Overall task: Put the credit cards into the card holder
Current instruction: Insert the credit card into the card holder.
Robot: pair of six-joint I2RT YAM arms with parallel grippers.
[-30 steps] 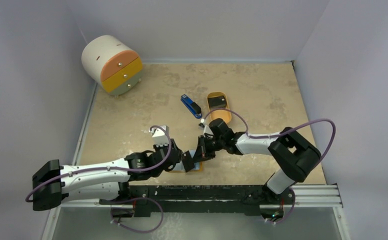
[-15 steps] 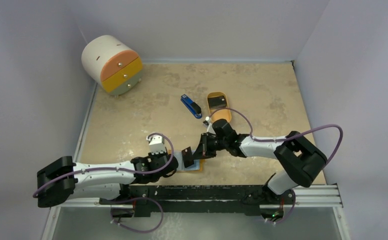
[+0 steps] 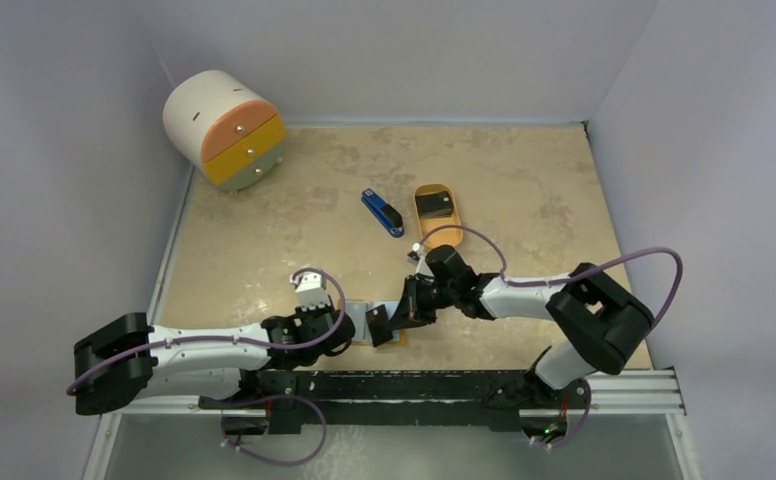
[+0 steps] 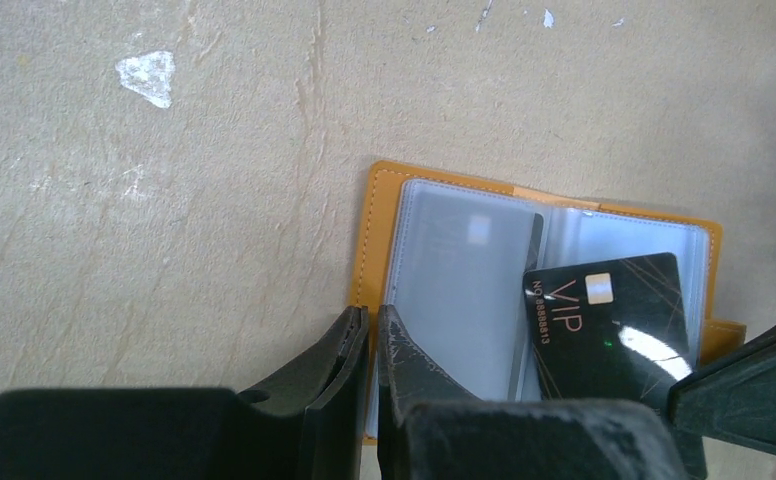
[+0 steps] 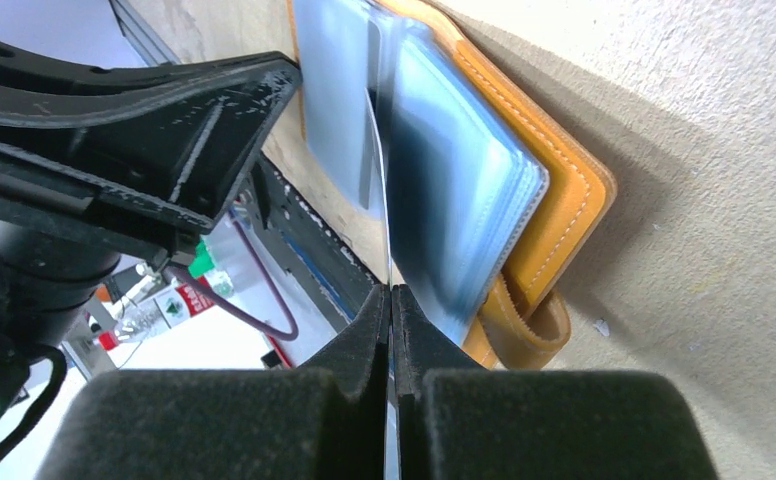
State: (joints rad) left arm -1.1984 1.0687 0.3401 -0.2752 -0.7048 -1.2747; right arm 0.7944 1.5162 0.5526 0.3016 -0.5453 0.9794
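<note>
The orange card holder [image 4: 377, 230] lies open near the table's front edge, clear sleeves up; it also shows in the right wrist view [image 5: 564, 190]. My left gripper [image 4: 372, 325] is shut on its left edge and shows in the top view [image 3: 350, 326]. My right gripper [image 5: 392, 295] is shut on a black credit card [image 4: 609, 320] marked VIP. The card lies tilted over the right-hand sleeves, its edge [image 5: 384, 200] among the sleeves. Another dark card [image 3: 432, 204] lies in the oval orange tray [image 3: 444, 218].
A blue-and-black stapler-like bar [image 3: 382, 212] lies left of the oval tray. A white round cabinet [image 3: 222, 125] with orange and yellow drawers stands at the back left. The black rail [image 3: 414, 385] runs right in front of the card holder.
My right gripper has kept the card over the open card holder. My left arm drew back toward the front edge, still at the holder's left side.
</note>
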